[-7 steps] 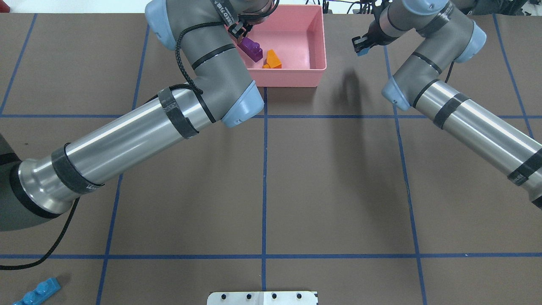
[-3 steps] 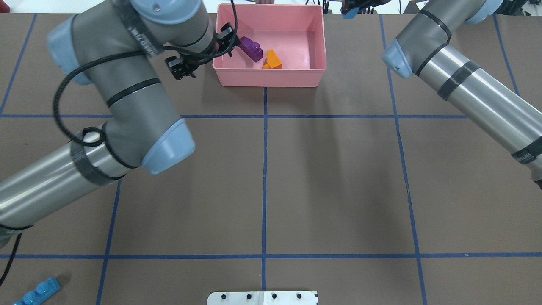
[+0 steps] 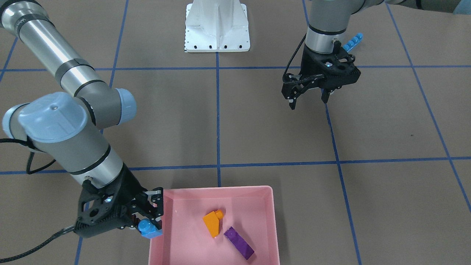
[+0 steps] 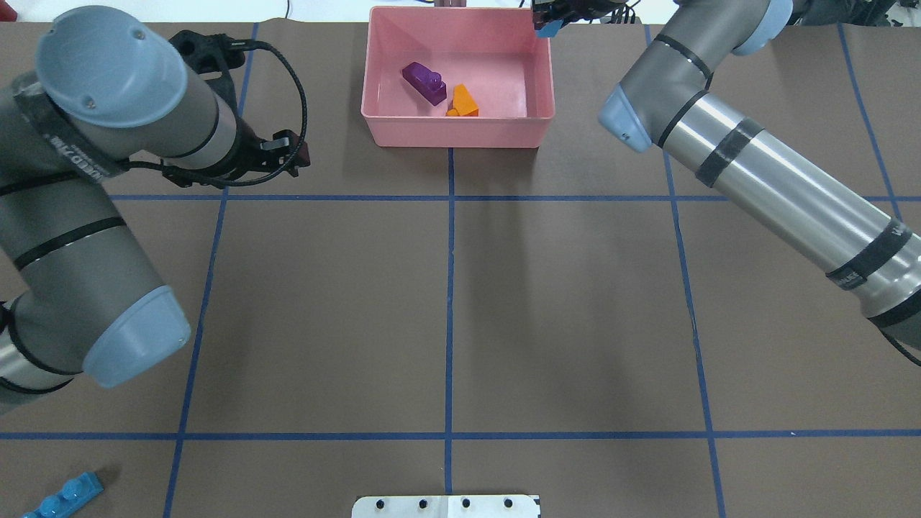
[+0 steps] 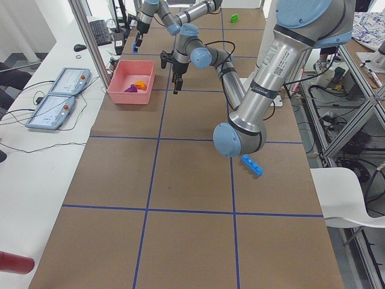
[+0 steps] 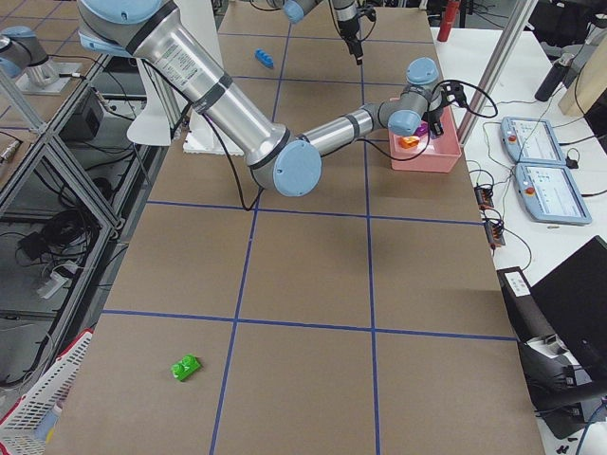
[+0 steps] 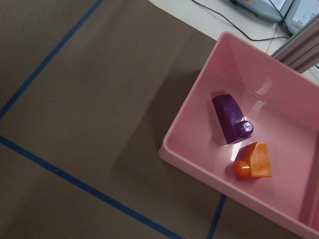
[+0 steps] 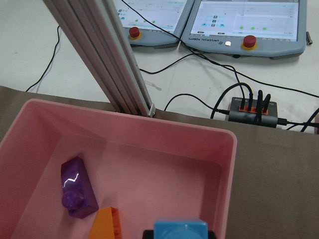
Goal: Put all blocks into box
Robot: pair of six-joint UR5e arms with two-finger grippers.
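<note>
The pink box stands at the table's far edge with a purple block and an orange block inside. My right gripper is shut on the small light-blue cube and hangs over the box's rim at its far right corner. My left gripper is open and holds nothing, hanging above bare table left of the box. The long light-blue bar lies at the near left corner. A green block lies far out on the table's right end.
The white metal base sits at the near middle edge. An aluminium post and control tablets stand just beyond the box's far side. Both arms' elbows hang over the table's left and right thirds.
My left gripper pulled out of the box and swung back to the left. The right gripper carried the light-blue cube from right of the box to its far right corner.
</note>
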